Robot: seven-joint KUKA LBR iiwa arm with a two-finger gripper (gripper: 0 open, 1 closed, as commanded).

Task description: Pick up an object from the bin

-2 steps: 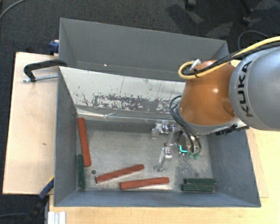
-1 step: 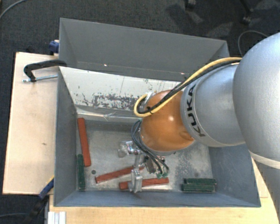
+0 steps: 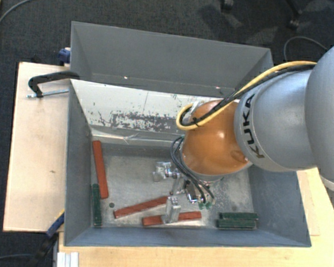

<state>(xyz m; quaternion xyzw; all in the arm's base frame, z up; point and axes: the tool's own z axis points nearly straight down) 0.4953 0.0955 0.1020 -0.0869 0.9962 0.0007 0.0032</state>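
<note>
Two red sticks lie near the front wall of the bin (image 3: 166, 64), and the gripper (image 3: 172, 210) stands low over the place where their ends come close. Its tip crosses the short red stick (image 3: 189, 217), which lies almost parallel to the front wall. The longer red stick (image 3: 140, 208) slants away to the left just beside it. Whether the gripper is apart or together I cannot tell, and nothing shows as clamped in it.

By my judgement the step in hand is the close on the short stick. To do it well, the gripper should straddle the stick across its narrow width, not along its length, and go down to the floor before closing. It should also stay clear of the longer stick's near end, so that only one piece comes up. The sticks look thin, flat and hard, probably plastic or painted wood, so a grip off the middle may let one tip or swing.

Further out, a dark green block (image 3: 237, 220) lies to the right by the front wall, well apart. A long red bar (image 3: 99, 168) runs along the left wall, with a dark green bar (image 3: 96, 205) at its lower end. The bin's floor is dull grey metal, speckled and scuffed.
</note>
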